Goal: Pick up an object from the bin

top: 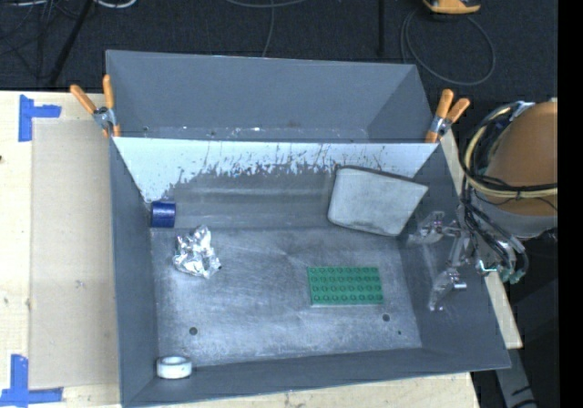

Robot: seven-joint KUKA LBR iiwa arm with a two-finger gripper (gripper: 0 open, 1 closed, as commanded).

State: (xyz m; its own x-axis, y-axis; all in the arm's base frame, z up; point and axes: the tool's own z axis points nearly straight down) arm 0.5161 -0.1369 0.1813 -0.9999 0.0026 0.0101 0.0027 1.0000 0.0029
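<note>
Hanging at the bin's (264, 96) right wall, the gripper (437, 259) is spread apart and empty, near a green studded plate (344, 286).

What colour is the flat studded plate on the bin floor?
The studded plate is green, clearest in the camera view.

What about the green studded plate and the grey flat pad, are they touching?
Apart. The camera view shows a band of bare bin floor between the green studded plate and the grey flat pad, which lies nearer the back wall.
</note>
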